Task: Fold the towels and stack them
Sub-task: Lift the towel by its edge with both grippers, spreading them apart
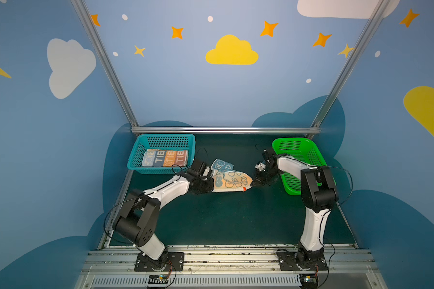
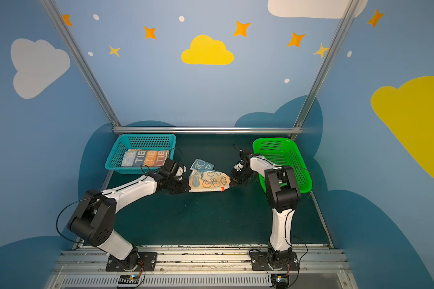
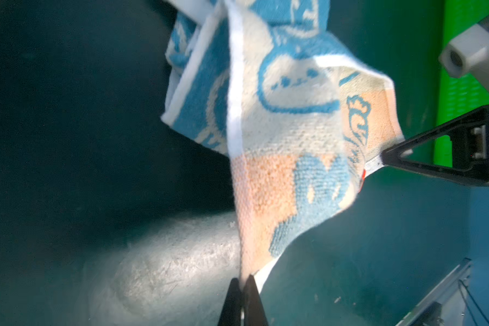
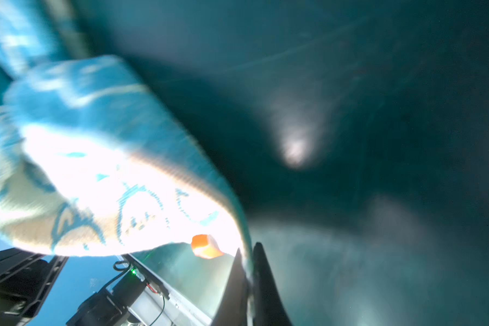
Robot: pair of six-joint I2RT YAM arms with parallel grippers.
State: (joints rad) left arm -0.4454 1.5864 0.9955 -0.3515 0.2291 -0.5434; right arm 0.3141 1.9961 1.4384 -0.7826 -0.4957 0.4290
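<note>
The orange-and-cream terry towel with rabbit prints [image 1: 229, 182] hangs stretched just right of the teal perforated plastic basket [image 1: 166, 135]. The left gripper [image 3: 242, 282] is pinched on one corner and the right gripper [image 4: 247, 262] on the opposite one (by the orange tag [image 4: 206, 246]). Its blue-and-cream reverse side shows at the far edge. The striped lettered towel [image 1: 164, 158] lies folded inside the basket. The step in hand looks like spreading this towel. Next, it probably needs laying flat.
</note>
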